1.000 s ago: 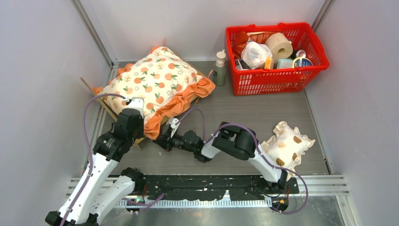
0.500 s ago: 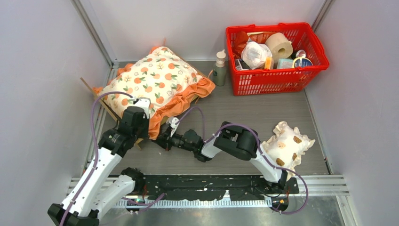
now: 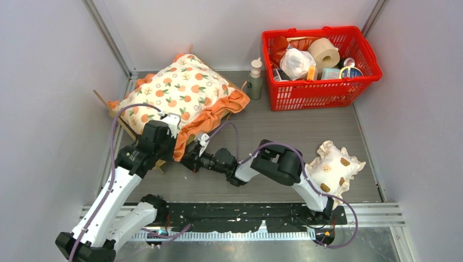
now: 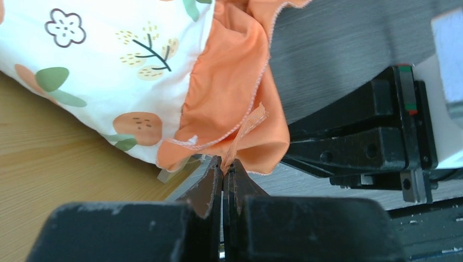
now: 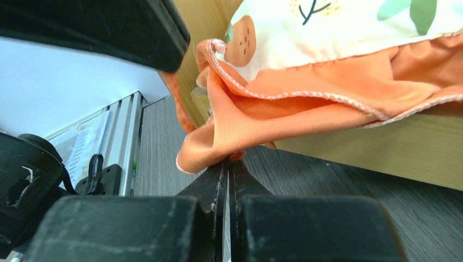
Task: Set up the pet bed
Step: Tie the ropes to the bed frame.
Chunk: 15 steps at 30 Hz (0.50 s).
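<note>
Our left gripper (image 4: 225, 164) has slid rightward; it and our right gripper (image 5: 229, 164) both pinch the cream orange-ruffled fruit-print cushion (image 3: 180, 93) covering the light-wood pet bed (image 4: 54, 158), far left. We should tug evenly, gently.

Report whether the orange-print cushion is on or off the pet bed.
On: cushion lies atop the pet bed, wood showing beneath its edges.

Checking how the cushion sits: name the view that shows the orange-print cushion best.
Top external: most of the orange-print cushion shows, ruffles included. Left wrist and right wrist catch only its near corner, print and orange ruffle, against the pet bed.
</note>
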Available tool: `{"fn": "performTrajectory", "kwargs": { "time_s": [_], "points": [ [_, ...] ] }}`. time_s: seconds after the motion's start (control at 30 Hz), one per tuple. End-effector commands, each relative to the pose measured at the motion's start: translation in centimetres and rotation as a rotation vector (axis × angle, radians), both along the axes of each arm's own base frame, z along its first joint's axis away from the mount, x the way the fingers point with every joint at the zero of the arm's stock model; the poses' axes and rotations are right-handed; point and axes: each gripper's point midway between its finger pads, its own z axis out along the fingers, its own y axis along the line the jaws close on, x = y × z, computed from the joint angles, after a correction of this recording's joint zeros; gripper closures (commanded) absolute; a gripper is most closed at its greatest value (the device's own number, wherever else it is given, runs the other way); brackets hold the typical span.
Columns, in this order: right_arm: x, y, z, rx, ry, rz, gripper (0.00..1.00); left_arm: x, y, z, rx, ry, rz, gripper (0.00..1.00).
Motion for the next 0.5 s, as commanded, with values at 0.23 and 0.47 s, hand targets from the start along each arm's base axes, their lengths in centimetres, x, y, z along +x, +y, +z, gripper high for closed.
{"fn": "performTrajectory", "kwargs": {
  "time_s": [0.23, 0.47],
  "points": [
    [1.1, -0.4, 5.5, 0.115, -0.052, -0.005, 0.95, -0.6, -0.4, 0.6, -0.012, 0.011, -0.056, 0.94],
    [2.2, -0.6, 5.6, 0.127, -0.026, -0.017, 0.95, -0.7, 0.8, 0.8, -0.066, -0.037, 0.146, 1.00]
  ]
}}
